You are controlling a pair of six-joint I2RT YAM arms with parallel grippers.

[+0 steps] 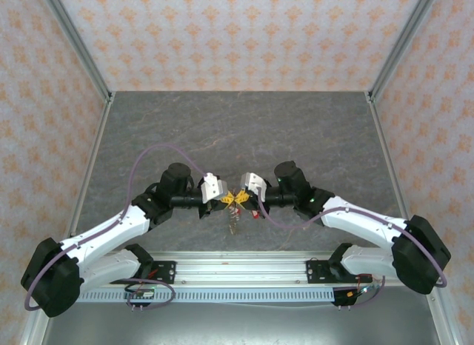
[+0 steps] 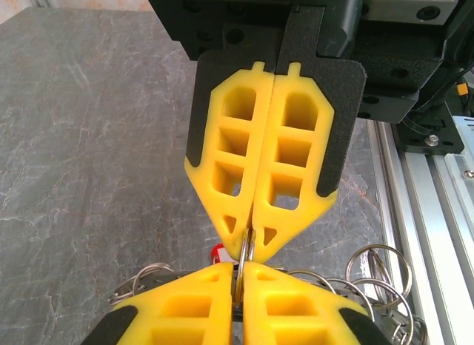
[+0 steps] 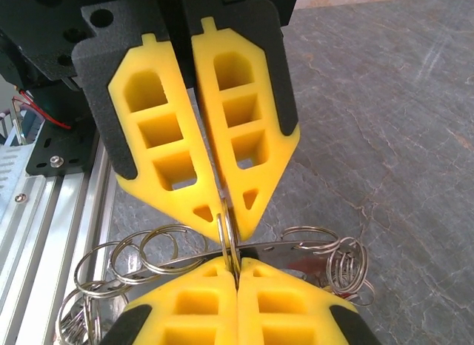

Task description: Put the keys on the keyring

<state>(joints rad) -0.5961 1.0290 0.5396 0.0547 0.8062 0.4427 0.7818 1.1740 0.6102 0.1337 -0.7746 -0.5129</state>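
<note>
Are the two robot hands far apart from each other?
No, the top view shows the left gripper and the right gripper meeting tip to tip, both pinching the keyring.

This is a robotics lab test cell: a grey marble-patterned tabletop (image 1: 237, 130) is walled at 9, 12 and 3 o'clock by pale orange-flowered panels (image 1: 237, 34) in silver aluminium posts (image 1: 79, 45). At 6 o'clock, a slotted aluminium rail (image 1: 237, 265) carries bare circuit boards (image 1: 141, 292).

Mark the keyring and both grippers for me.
keyring (image 3: 227, 241), right wrist view, edge of the hoop between the fingertips.
left gripper (image 1: 224, 201), top view, yellow fingertips.
right gripper (image 1: 241, 199), top view, yellow fingertips.
</note>
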